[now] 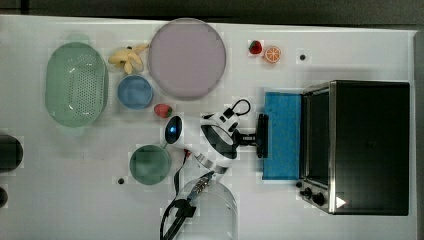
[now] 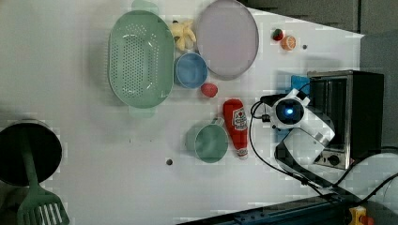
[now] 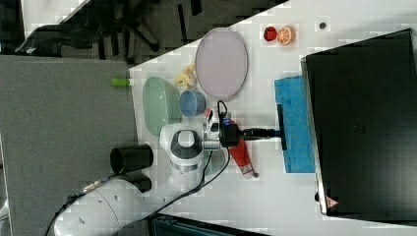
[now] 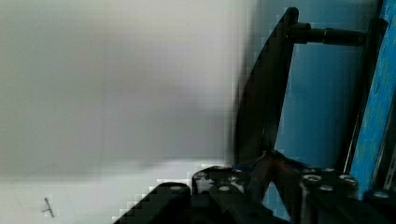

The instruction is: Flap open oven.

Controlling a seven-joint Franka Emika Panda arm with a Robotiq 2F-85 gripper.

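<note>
The oven (image 1: pixel 370 145) stands at the top view's right, a black-topped box with a silver frame and black knobs (image 1: pixel 312 194). Its blue-tinted glass door (image 1: pixel 282 135) lies folded down flat on the table, pointing toward the arm. The dark bar handle (image 1: pixel 261 136) runs along the door's free edge. My gripper (image 1: pixel 255 137) slants down from the arm and is shut on the middle of that handle. The right view shows the same grip (image 3: pixel 275 132) on the handle (image 3: pixel 281 127). In the wrist view the handle (image 4: pixel 264 102) passes between my fingers with the blue door (image 4: pixel 322 93) behind it.
On the top view's left half are a green colander (image 1: pixel 75 82), banana (image 1: pixel 128 57), blue bowl (image 1: pixel 135 91), lilac plate (image 1: pixel 187 57), strawberry (image 1: pixel 163 110) and green cup (image 1: pixel 150 164). A ketchup bottle (image 2: pixel 238 124) lies under the arm. Another strawberry (image 1: pixel 255 47) and an orange slice (image 1: pixel 272 54) sit to the right of the plate.
</note>
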